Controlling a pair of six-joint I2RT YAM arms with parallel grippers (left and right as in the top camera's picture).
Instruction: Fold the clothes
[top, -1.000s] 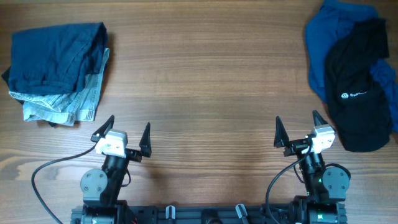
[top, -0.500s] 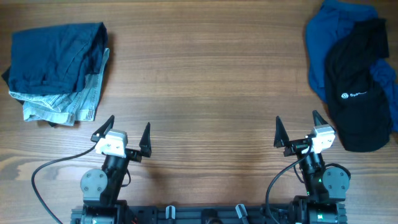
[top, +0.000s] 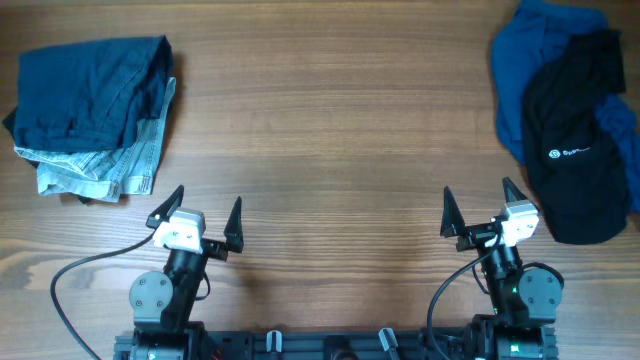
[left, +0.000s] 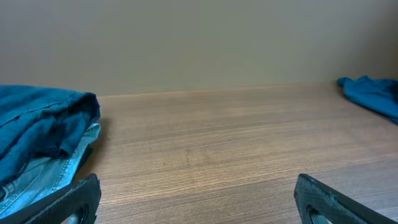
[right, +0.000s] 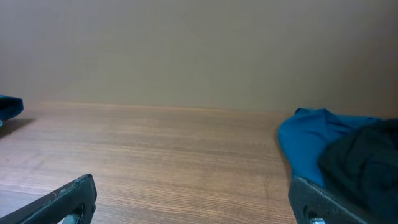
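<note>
The left gripper (top: 209, 196) hovers near the front edge, its two black fingers spread wide with nothing between them. The right gripper (top: 478, 188) is the same: fully parted, empty, parked low near its base. Both point toward the far side, which looks like a ready stance before any reach begins. In the left wrist view only bare wood shows between the fingers (left: 69, 198).

Beyond them lies the broad brown wooden table (top: 330, 110), left bare across its middle, probably as the working space for spreading and folding.

The task's thing, the soft black fabric garment with a small white round logo (top: 572, 140), lies crumpled at the right edge, just beyond the right gripper and to its right. It rests on top of a rumpled bright blue fabric garment (top: 515, 70), so it must be lifted off without dragging that one along. From the right wrist its dark bulk (right: 367, 163) shows low on the right.

At the far left, a dark blue folded garment (top: 85, 85) sits on a pale folded denim piece (top: 100, 172), apparently a finished stack. The right arm is better placed to reach first.
</note>
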